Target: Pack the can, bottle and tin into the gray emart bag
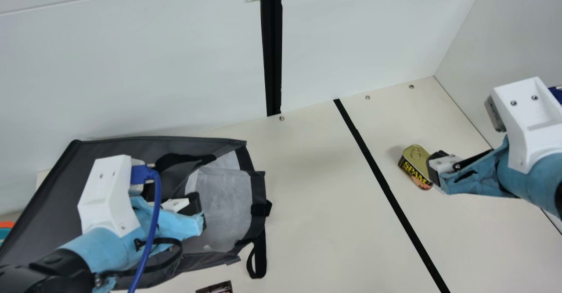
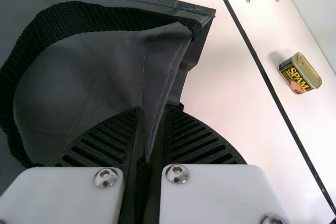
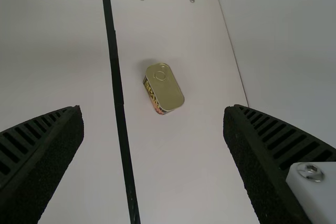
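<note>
Cream surface (image 1: 307,222), tin (image 3: 165,88) pickup likely due: spread right gripper (image 3: 153,109) should lower around it; left gripper (image 2: 153,109) clamps gray bag (image 2: 159,85).

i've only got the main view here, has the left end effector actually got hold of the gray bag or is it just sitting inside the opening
Observer: It has hold of it. In the left wrist view, the left end effector is shut on a fold of the gray bag, with the fabric running between its two fingers.

Operator: ok and the right one looks like it's right up against the tin from here, is it gripping it

Observer: No. In the right wrist view, the fingers of the right end effector are wide apart and the tin lies beyond their tips, touched by neither.
</note>
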